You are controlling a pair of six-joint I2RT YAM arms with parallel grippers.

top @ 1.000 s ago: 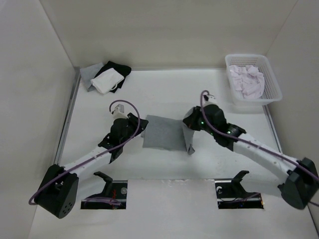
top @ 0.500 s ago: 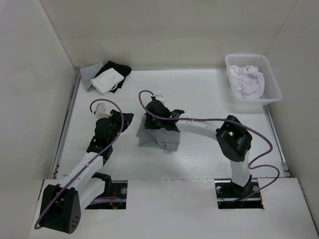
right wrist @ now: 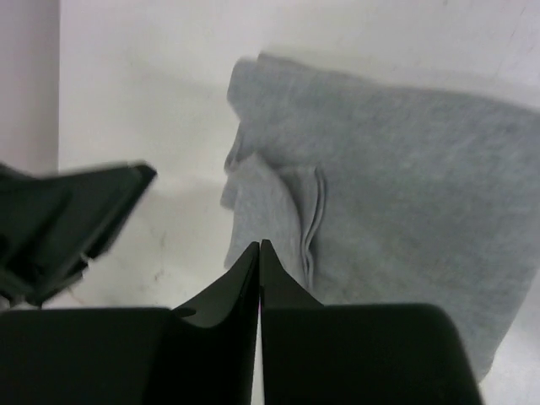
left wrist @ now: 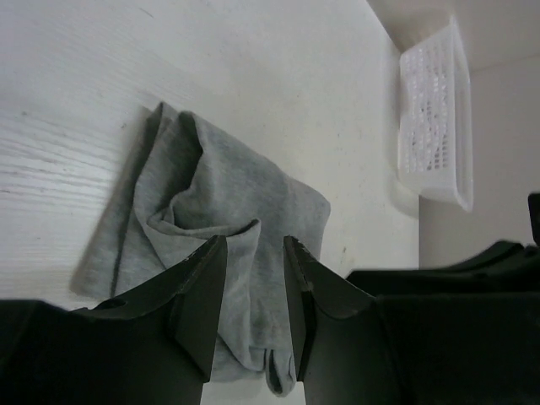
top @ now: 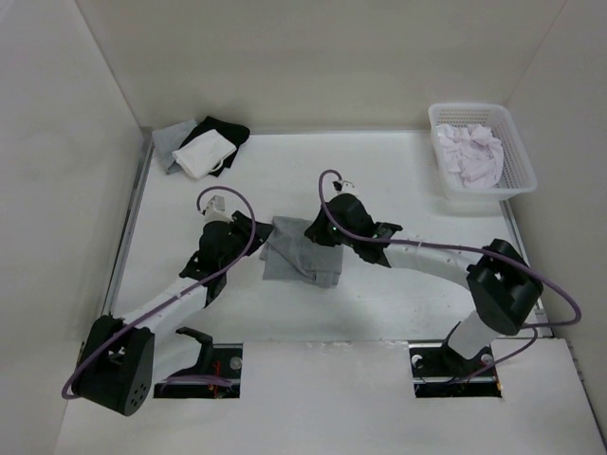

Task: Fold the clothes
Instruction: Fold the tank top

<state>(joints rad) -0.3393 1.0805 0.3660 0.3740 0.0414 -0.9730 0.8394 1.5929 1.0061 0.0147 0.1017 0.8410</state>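
Top (top: 302, 254) plain mid-grey; basket (top: 482, 193) white lattice; cloth pieces (top: 201, 144) black, white, light grey.

right end effector (top: 320, 231): drawn back rightward over grey top (top: 299, 258) | left end effector (top: 254, 234): returned beside it | top: folded over

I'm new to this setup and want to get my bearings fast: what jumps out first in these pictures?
A grey top lies roughly folded mid-table, both arms bent in over it: the left gripper open at its left edge, the right gripper shut above a folded flap. A white basket with a pale garment sits far right, a pile of black, white and grey cloths far left.
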